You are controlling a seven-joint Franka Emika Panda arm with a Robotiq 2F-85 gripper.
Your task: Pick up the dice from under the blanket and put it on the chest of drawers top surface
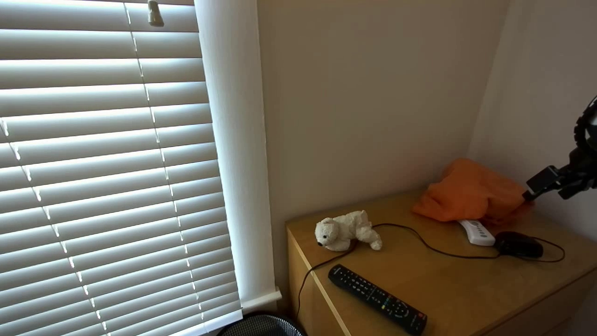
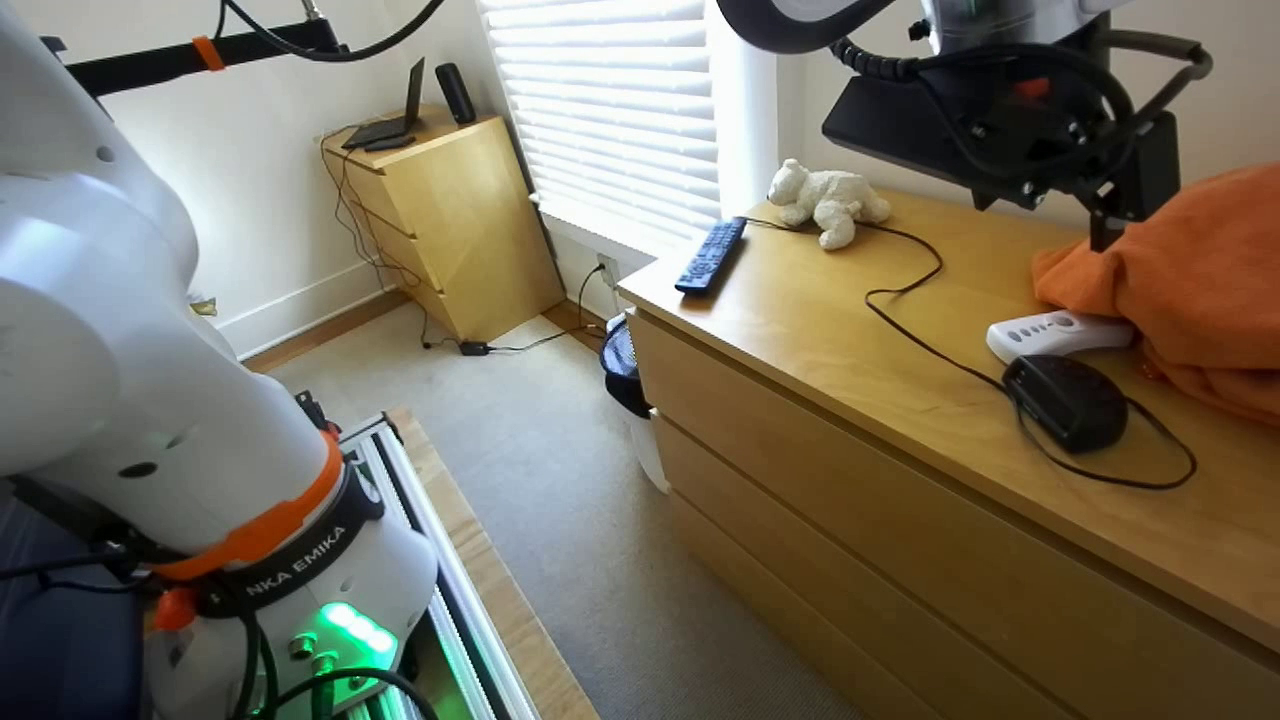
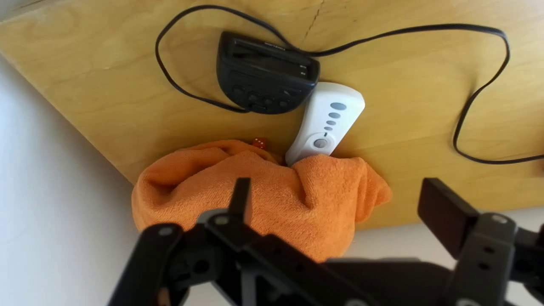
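One red die (image 3: 259,143): it is lying on the surface (image 3: 416,106), white pips showing, at the edge of the orange blanket (image 3: 293,199); how much of it the cloth is hiding cannot be told.

Pincer (image 3: 338,202): it is hanging with its fingers spread wide and is pinching nothing; in the wrist view one finger is showing against the blanket, the other beyond the cloth's edge. Whether a tip is touching the cloth, the views are not making plain.

Die from pincer: in the wrist view it is lying up-picture of the gap, ahead of the finger at that picture's left rather than of the middle; that way is leading toward the drawer fronts (image 2: 780,440).

Die's shape: it is looking close to a cube, so no long axis is steering the grip.

White remote (image 3: 333,114): it is poking out from under the blanket just beside the die, a strip of the surface showing between them.

Black device (image 3: 265,76): it is sitting near the die on the drawer-front side.

Surface: the die is seemingly resting on it already, so the task is probably asking for a place there away from the blanket.

Next move, as judged: the pincer is needing to shift toward the drawer fronts and sideways until the die is facing the gap; the fingers are risking catching cloth too.
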